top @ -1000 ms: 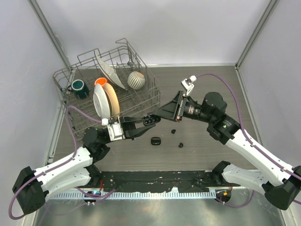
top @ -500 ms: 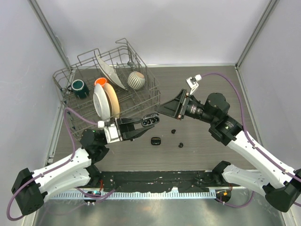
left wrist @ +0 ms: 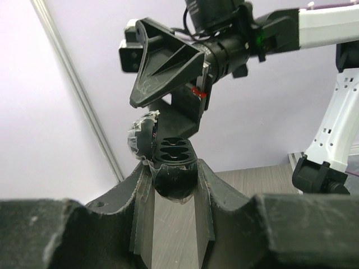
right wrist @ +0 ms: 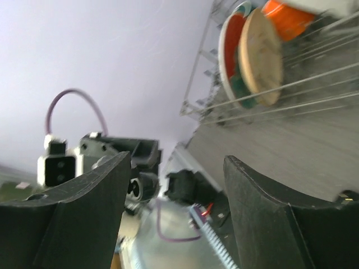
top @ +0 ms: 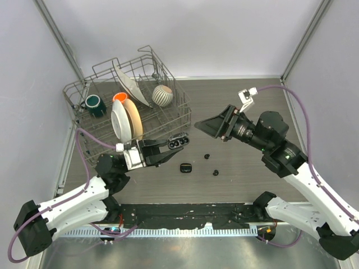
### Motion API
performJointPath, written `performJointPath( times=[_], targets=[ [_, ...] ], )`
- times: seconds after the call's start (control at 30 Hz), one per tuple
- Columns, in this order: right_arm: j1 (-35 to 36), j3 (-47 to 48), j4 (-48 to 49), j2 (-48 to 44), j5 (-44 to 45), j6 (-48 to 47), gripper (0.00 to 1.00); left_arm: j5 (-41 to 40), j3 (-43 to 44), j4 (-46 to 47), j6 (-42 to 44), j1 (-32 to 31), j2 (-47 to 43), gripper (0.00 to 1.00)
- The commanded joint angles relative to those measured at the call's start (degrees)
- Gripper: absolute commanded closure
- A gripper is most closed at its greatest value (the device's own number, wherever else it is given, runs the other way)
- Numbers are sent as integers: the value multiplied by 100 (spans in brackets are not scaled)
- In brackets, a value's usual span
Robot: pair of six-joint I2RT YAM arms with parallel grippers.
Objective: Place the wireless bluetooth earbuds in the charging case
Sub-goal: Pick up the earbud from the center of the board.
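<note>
My left gripper (top: 175,144) is shut on the charging case (top: 179,142), a small black case held above the table with its lid open. In the left wrist view the case (left wrist: 174,159) sits between my fingers and shows two empty sockets, its lid (left wrist: 140,137) tipped to the left. Two tiny black earbuds (top: 207,156) (top: 215,172) lie on the table to the right of the case. My right gripper (top: 201,126) is open and empty, in the air up and to the right of the case. It also shows in the left wrist view (left wrist: 162,73). The right wrist view (right wrist: 178,159) is blurred.
A slightly larger black oblong item (top: 185,167) lies on the table below the held case. A wire dish rack (top: 179,106) with plates, a green mug (top: 94,104) and a ribbed cup (top: 162,95) stands at the back left. The plates show in the right wrist view (right wrist: 252,56).
My right gripper has drawn back to the right, away from the held case. My left gripper shifted slightly with the case still in it.
</note>
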Motion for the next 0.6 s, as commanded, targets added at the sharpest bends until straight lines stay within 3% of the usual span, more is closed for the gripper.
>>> performJointPath(
  times=[0.0, 0.17, 0.57],
  targets=[
    [-71, 748, -2089, -131, 1836, -1040, 29, -348, -38, 270, 48, -25, -66, 100],
    [-97, 521, -3237, -43, 3339, -1374, 37, -1023, -117, 332, -14, -16, -22, 100],
    [-413, -1175, -3124, 45, 2991, -796, 44, -2343, -679, 1088, -857, -25, -40, 100]
  ],
)
